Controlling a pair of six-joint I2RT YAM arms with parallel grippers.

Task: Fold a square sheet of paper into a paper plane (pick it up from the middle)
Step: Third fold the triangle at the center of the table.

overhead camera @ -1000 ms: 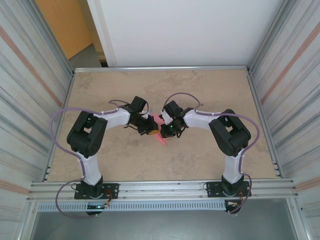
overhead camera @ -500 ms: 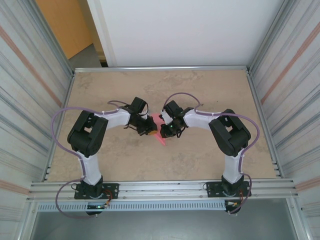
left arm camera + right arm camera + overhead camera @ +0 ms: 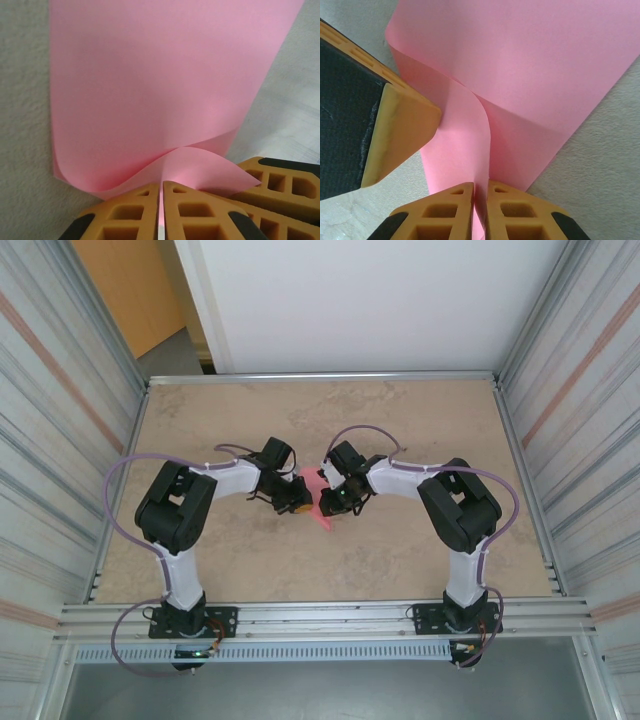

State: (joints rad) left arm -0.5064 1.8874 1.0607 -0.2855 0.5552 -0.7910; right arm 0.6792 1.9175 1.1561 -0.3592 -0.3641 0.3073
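Top external: left tool (image 3: 298, 502) and right tool (image 3: 326, 502) meet, pinching paper (image 3: 314, 482).

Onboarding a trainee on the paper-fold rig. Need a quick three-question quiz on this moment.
1. True or false: the square sheet of paper lies completely flat on the table.
2. The left gripper pinches the sheet: A) at a raised curl on its near edge, B) at a far corner, C) nowhere.
3. In the right wrist view, what orange thing sits left of the right gripper?
Key: 1 false; 2 A; 3 the left gripper's finger.
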